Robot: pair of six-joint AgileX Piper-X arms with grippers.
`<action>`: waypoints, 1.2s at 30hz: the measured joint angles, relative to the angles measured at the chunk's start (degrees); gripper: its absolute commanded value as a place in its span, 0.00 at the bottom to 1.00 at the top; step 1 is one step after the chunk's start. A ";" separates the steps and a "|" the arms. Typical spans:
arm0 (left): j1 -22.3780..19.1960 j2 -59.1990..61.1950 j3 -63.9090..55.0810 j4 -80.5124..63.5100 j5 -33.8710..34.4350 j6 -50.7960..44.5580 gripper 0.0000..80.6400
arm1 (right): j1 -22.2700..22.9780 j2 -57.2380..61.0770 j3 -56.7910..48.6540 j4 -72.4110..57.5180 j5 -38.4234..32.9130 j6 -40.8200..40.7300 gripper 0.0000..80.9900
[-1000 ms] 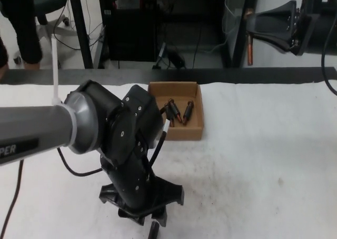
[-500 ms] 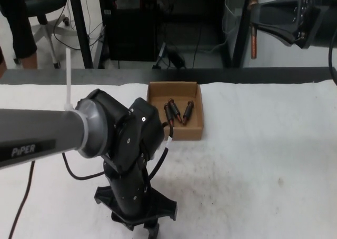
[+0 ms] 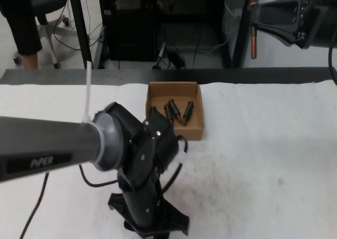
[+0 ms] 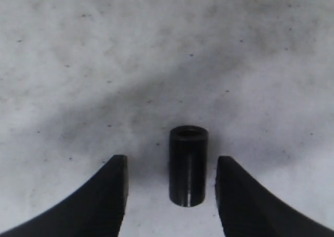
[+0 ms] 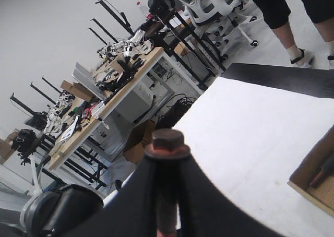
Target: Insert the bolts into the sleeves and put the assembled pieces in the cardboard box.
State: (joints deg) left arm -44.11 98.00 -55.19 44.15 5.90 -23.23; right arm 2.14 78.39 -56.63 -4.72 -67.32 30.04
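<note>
A: From the high view, where does everything sit?

B: The cardboard box (image 3: 191,132) is at the far middle of the bench (image 3: 274,144), with a few assembled pieces (image 3: 176,111) lying in it. The left arm is bent down over the near edge of the cloth. The right gripper (image 3: 253,19) hangs high at the far right, well apart from the box, and a copper-coloured bolt (image 3: 254,41) points down out of it.

A: And the left wrist view?

B: The left gripper (image 4: 171,161) is spread wide just above the cloth. The dark sleeve (image 4: 188,164) is between its fingers (image 4: 112,195), with a gap on each side and nothing touching. One end shows its open bore.

A: How would it handle?

B: I'd judge it small, rigid metal, light, and smooth enough to roll or skid. Take it across the barrel at mid-length and leave the bore end free for the bolt.

A: Right wrist view?

B: The right gripper's fingers are clamped on the bolt's shank, and its hex head stands proud above them (a firm hold, by the look of it). A corner of the box shows at the edge, lower down and farther off.
</note>
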 measured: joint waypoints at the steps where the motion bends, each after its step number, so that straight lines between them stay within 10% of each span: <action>1: -0.08 0.00 0.00 0.02 0.00 0.00 0.59 | 0.00 0.00 0.00 0.00 0.00 0.00 0.01; 36: -0.49 3.30 -2.27 0.92 1.47 4.60 0.44 | 0.00 0.00 0.00 0.00 0.00 0.00 0.01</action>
State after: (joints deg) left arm -44.60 101.30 -57.47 45.07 7.38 -18.63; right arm 2.14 78.39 -56.63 -4.72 -67.32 30.04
